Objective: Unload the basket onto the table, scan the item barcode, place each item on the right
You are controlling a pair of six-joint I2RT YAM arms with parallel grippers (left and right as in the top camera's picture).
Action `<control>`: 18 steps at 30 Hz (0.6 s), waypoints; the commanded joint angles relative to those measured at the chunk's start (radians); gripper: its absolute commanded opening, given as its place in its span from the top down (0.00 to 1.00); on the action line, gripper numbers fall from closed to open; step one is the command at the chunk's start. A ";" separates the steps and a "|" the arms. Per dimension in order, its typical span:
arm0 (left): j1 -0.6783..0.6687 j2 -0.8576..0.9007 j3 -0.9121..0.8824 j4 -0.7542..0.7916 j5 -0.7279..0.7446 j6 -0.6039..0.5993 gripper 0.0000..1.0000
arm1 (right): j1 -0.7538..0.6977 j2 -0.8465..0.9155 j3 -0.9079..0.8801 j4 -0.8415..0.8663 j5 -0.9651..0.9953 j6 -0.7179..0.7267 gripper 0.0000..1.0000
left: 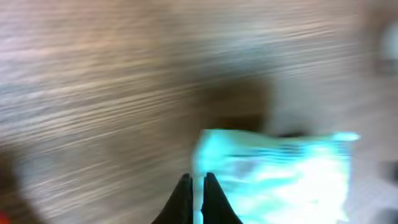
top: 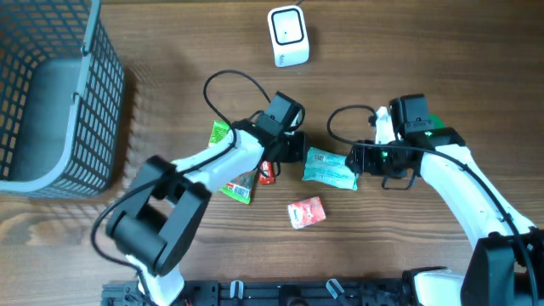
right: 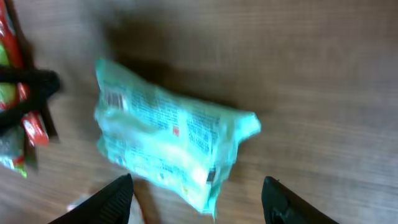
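Teal packet (top: 330,167) on wooden table (top: 425,51), left jaws closed just short of its edge, right jaws open at other end

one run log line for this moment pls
left gripper: jaws shut just short of teal packet edge, not holding it | right gripper: jaws open, packet between
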 commanded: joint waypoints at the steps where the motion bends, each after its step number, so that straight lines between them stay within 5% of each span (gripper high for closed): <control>1: 0.004 -0.068 0.043 0.002 0.200 0.005 0.96 | -0.008 0.012 0.000 -0.026 -0.023 0.004 0.31; 18: -0.044 0.125 0.033 -0.023 0.142 0.036 0.96 | -0.096 0.286 -0.005 0.143 -0.316 -0.102 0.33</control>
